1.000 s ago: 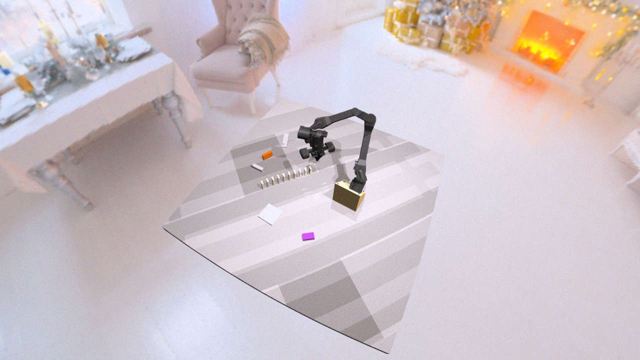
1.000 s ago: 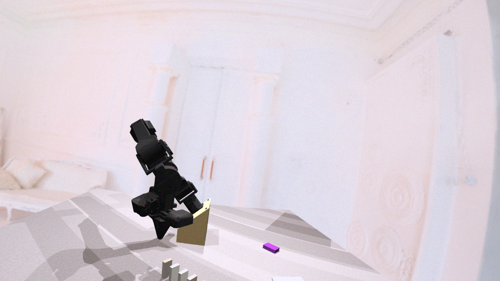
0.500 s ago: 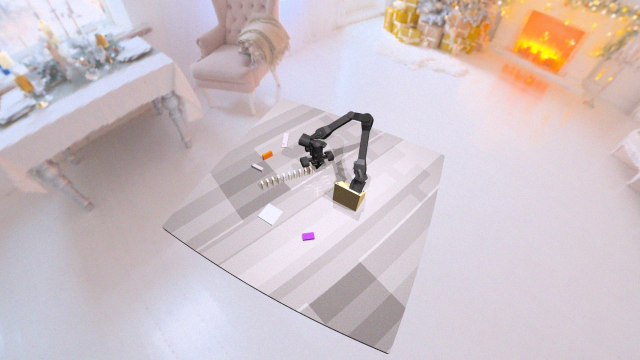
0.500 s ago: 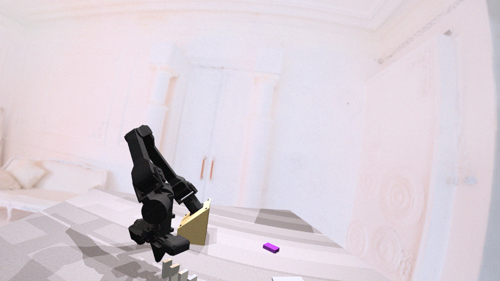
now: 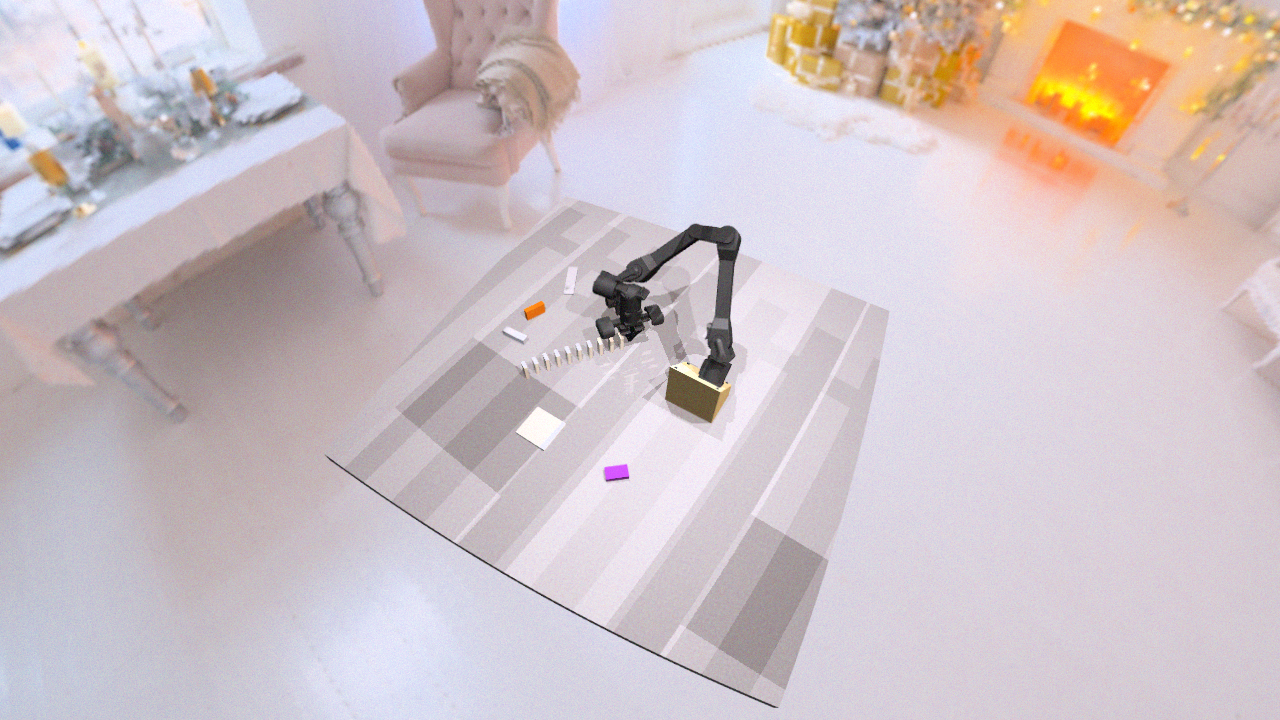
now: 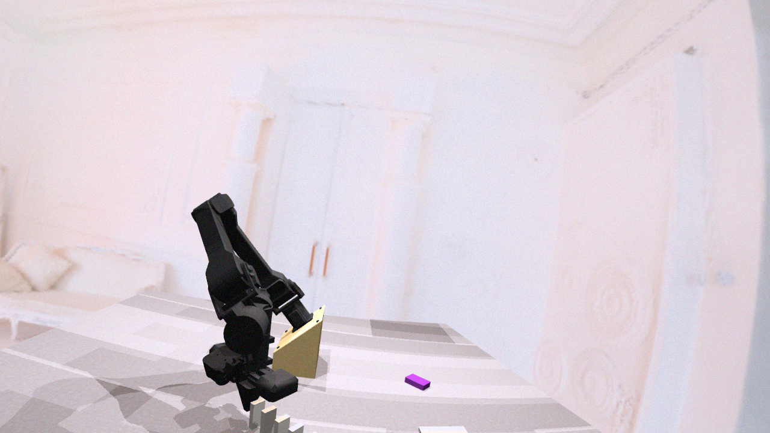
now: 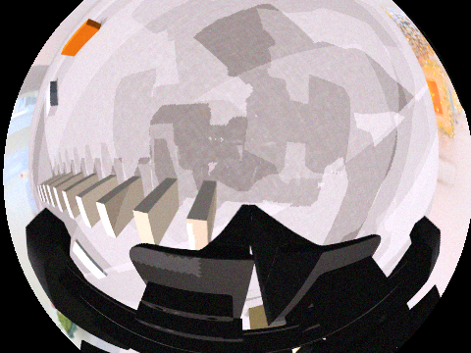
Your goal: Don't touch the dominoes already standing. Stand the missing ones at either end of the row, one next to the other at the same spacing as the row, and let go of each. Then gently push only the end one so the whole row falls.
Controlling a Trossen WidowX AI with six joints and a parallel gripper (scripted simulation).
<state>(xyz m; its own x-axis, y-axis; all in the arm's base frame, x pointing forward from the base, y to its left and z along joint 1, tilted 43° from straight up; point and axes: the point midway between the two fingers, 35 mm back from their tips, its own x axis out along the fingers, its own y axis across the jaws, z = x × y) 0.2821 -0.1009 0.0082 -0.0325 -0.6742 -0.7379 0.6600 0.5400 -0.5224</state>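
Observation:
A row of several thin cream dominoes (image 5: 568, 354) (image 7: 117, 201) stands upright and evenly spaced; only its near part shows in the exterior view. My gripper (image 5: 633, 337) (image 6: 247, 409) (image 7: 247, 211) is shut and empty, pointing down just past the arm-side end of the row. The end domino (image 5: 621, 340) (image 6: 256, 413) (image 7: 200, 208) stands upright close beside the fingertips. In the wrist view a finger hides part of its lower face, and I cannot tell whether they touch. The rest of the row leads away to the left in the wrist view.
An orange block (image 5: 534, 310) (image 7: 80, 38), a small white block (image 5: 514, 334) (image 7: 53, 93) and a pale flat piece (image 5: 571, 280) lie behind the row. A white square tile (image 5: 540, 428) (image 7: 88, 260) and a purple block (image 5: 616, 472) (image 6: 417, 381) lie in front. The arm stands on a tan base (image 5: 693, 394) (image 6: 298, 352).

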